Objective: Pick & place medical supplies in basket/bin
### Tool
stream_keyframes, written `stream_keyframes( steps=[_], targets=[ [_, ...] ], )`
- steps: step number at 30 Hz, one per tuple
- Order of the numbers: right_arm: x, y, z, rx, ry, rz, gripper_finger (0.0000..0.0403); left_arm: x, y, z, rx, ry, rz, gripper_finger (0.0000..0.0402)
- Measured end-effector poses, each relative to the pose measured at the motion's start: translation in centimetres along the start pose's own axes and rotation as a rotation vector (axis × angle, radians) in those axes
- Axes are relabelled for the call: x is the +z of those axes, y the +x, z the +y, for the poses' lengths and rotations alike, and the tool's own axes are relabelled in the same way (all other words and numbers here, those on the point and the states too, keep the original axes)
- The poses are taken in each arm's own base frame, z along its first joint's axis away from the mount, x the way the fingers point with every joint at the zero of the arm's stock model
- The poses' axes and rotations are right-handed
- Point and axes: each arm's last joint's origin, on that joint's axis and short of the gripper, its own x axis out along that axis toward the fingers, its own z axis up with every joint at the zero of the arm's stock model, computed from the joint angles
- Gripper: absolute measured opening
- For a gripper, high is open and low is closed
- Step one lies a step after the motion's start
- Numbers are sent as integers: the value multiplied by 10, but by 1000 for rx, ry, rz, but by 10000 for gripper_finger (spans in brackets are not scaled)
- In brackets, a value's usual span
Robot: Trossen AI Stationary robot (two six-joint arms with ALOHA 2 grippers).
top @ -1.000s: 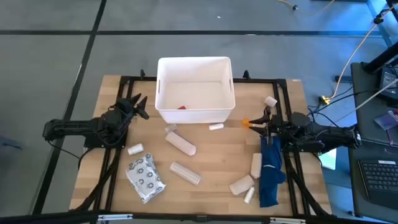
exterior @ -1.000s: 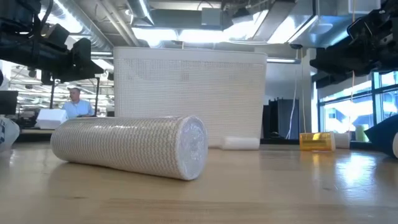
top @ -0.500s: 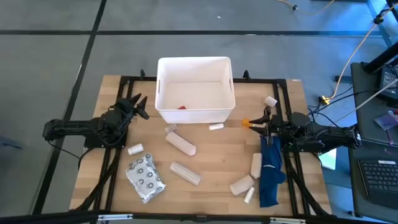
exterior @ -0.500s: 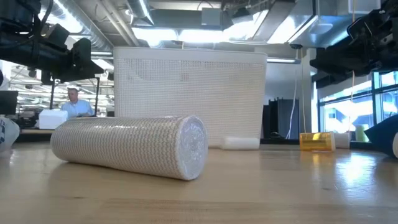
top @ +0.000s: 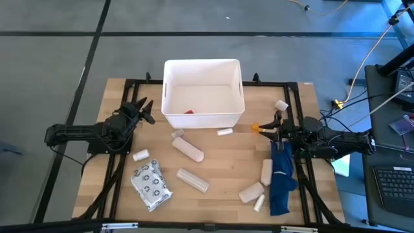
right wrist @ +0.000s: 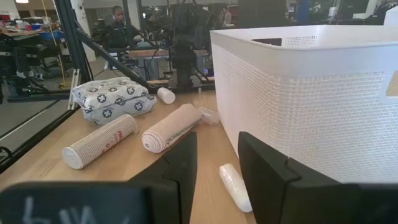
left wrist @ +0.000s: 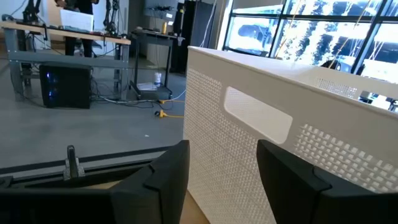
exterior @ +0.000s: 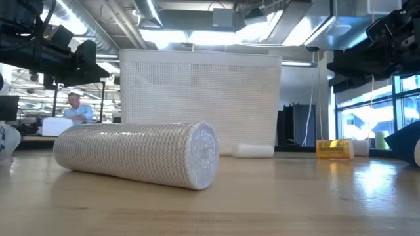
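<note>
Overall light: bright, even, from ceiling strip lights seen in the low view.
Windows: strong daylight, blown out in the left wrist view and at the right of the low view.
Shadows: soft, short, under the roll.
Glare: pale sheen on the table; white bin close to overexposed from above.
Focus: near fingers soft; far room hazy.

Rolls beside white bin
</note>
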Motion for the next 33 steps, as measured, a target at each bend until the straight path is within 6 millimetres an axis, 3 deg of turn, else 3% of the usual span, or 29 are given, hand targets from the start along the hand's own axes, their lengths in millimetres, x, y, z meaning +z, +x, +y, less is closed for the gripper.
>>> stream_keyframes(
  steps=[21,27,33],
  targets=[
    [0,0,0,0,-1,0,120,0,0,0,0,0,0,180],
    [1,0,-2,-61,-273,-2,120,0,0,0,0,0,0,180],
    [1,0,-2,-59,-261,-2,120,0,0,0,0,0,0,180]
  ],
)
